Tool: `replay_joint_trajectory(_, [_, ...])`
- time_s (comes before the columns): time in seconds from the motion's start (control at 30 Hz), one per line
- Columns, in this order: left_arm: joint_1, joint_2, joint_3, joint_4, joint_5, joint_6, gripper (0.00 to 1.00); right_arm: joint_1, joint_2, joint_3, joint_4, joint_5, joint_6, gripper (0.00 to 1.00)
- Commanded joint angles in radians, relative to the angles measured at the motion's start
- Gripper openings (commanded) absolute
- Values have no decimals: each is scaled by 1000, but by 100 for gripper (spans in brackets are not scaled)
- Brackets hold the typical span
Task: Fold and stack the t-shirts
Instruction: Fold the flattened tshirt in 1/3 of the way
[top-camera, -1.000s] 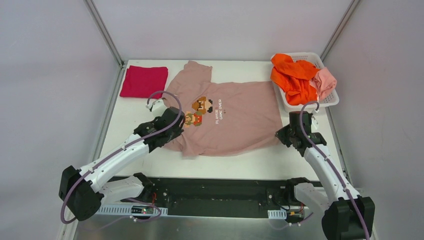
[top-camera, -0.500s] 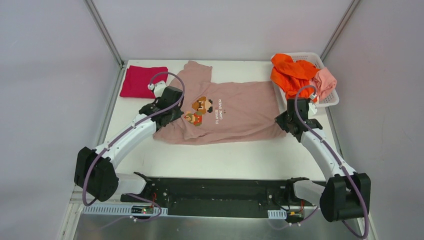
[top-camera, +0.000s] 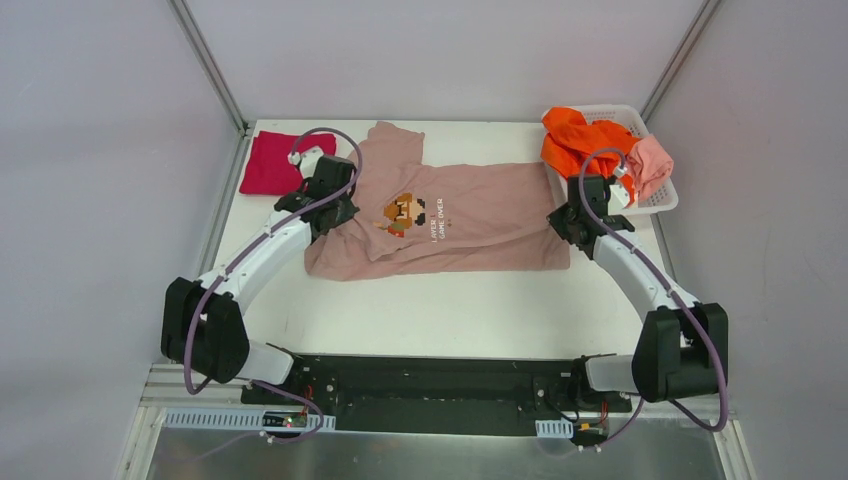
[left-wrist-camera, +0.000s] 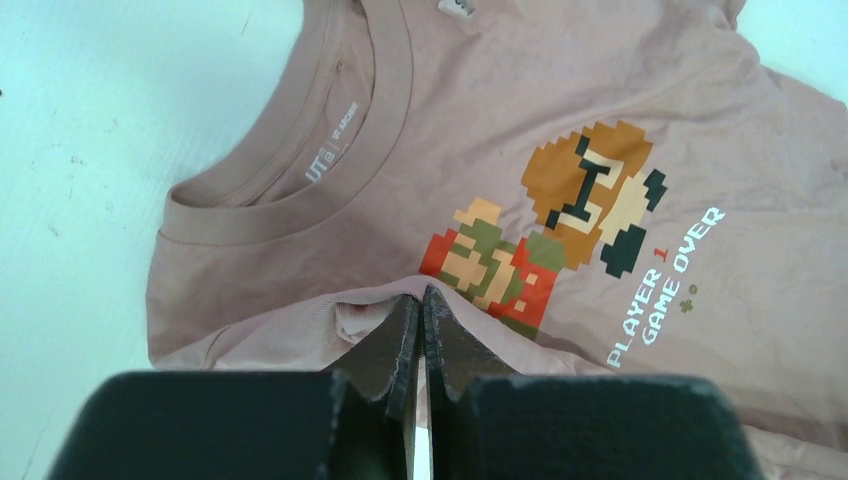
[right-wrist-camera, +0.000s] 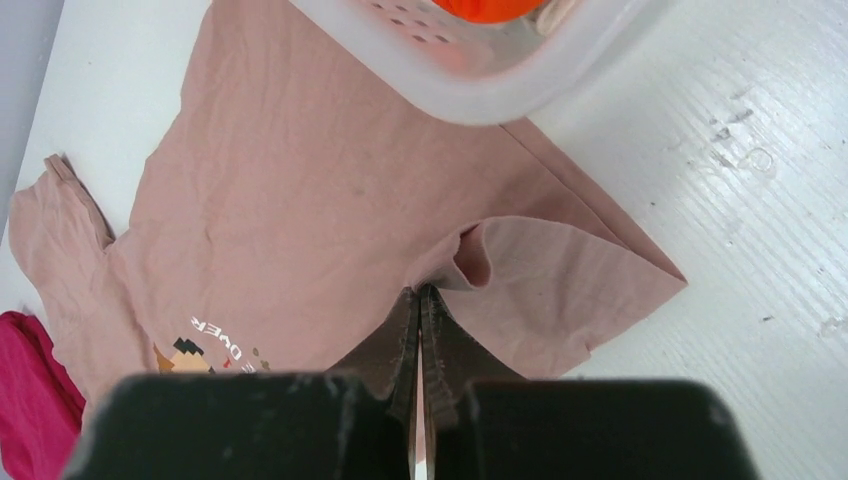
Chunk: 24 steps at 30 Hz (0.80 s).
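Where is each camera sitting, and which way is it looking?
Top camera: up high behind the robot, looking down at the table; both arms show, plus the pink t-shirt, red t-shirt and basket.
Left wrist camera: on the left arm, looking along the left gripper, shut on a fold of the pink t-shirt.
Right wrist camera: on the right arm, looking along the right gripper, shut on the shirt's edge by the basket.
Shared: all three see the pink t-shirt.

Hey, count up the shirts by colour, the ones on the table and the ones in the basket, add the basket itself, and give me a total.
Dusty-pink t-shirt: 1
Crimson t-shirt: 1
Orange t-shirt: 1
Salmon-pink t-shirt: 1
White basket: 1
Total: 5
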Motion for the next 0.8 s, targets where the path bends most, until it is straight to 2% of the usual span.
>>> replay_joint_trajectory(0.0, [25,40,57,47,13,40,0,-9,47,62,39,39,-15,0])
replay_joint_trajectory(0.2, [61,119,112,84,7,73,0,-16,128,101,42,36,-22,0])
replay_joint_trajectory(0.3, [66,209,168,93,45,106,0,-17,171,121,44,43,-22,0])
replay_joint_trajectory(0.6, [100,466,349,94,44,153,0,-20,308,197,43,115,-18,0])
replay_joint_trajectory(0.77, [114,567,449,94,53,182,0,-22,358,221,68,119,-15,4])
